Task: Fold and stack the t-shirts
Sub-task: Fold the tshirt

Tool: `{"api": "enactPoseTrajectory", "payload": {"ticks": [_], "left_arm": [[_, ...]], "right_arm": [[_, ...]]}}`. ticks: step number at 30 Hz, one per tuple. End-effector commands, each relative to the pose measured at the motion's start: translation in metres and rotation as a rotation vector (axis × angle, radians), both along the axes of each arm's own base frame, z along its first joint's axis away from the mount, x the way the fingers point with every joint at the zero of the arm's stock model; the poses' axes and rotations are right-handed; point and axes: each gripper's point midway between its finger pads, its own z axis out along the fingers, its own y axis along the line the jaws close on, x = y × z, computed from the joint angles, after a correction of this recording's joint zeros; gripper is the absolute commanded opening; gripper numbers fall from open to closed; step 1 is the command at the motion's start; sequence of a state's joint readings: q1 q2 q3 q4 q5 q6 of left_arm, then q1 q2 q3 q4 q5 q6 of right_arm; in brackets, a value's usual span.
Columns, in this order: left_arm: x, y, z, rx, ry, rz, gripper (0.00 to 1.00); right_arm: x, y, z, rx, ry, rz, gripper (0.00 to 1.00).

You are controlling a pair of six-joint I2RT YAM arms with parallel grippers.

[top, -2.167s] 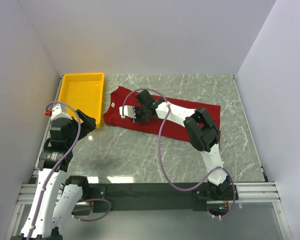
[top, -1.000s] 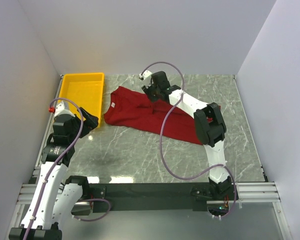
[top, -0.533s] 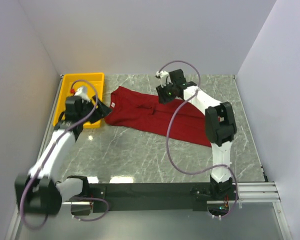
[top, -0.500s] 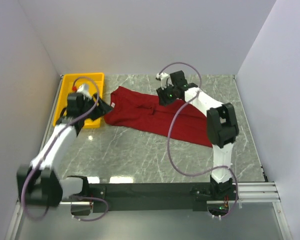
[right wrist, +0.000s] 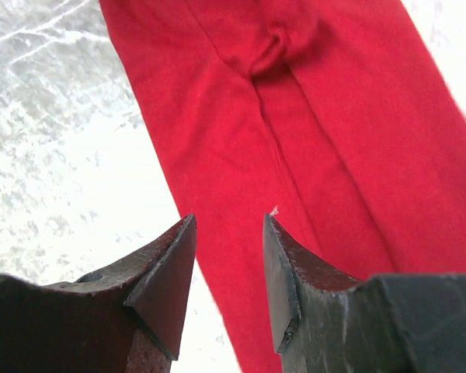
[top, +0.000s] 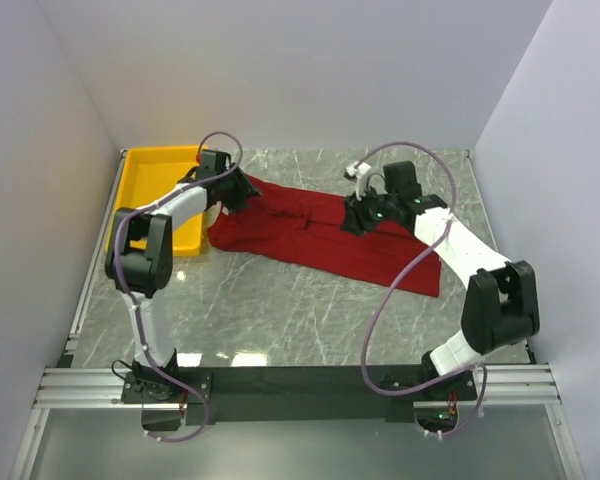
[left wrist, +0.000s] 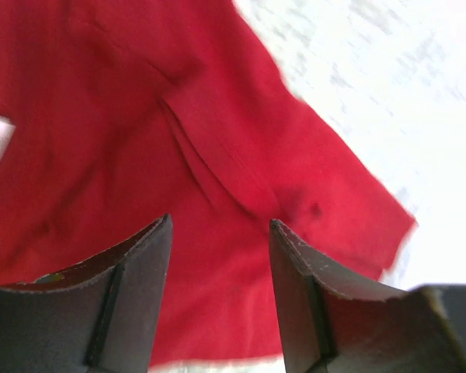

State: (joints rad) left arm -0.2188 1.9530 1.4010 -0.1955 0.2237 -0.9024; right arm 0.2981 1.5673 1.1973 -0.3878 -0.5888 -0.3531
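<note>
T-shirt point(top: 310, 235) lies stretched and rumpled on table point(top: 280, 310), left end just beside yellow tray point(top: 158, 158). Left gripper point(left wrist: 220, 225) over that end, jaws apart, nothing held. Right gripper point(right wrist: 229, 221) over middle crease, jaws apart, nothing held

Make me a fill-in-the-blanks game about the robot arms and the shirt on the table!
1. The t-shirt lying on the table is dark ____.
2. The plastic tray beside the t-shirt is coloured ____.
3. The left gripper and the right gripper hold nothing; neither is shut, both are ____.

Missing words: red, yellow, open.
</note>
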Motion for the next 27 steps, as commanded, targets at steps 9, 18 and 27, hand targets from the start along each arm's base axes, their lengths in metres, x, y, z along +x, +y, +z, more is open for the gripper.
{"api": "enactPoseTrajectory", "payload": {"ticks": [9,18,27], "left_arm": [[0.049,0.007,-0.026,0.045,0.075,0.175,0.53],[0.059,0.001,-0.044,0.035,0.107,0.175,0.47],[0.068,-0.003,-0.051,0.032,0.108,0.168,0.37]], "right_arm": [[-0.016,-0.027,0.011,0.072,-0.018,-0.064,0.47],[-0.010,-0.036,0.013,0.085,-0.016,-0.095,0.47],[-0.011,-0.038,0.016,0.097,-0.014,-0.097,0.46]]}}
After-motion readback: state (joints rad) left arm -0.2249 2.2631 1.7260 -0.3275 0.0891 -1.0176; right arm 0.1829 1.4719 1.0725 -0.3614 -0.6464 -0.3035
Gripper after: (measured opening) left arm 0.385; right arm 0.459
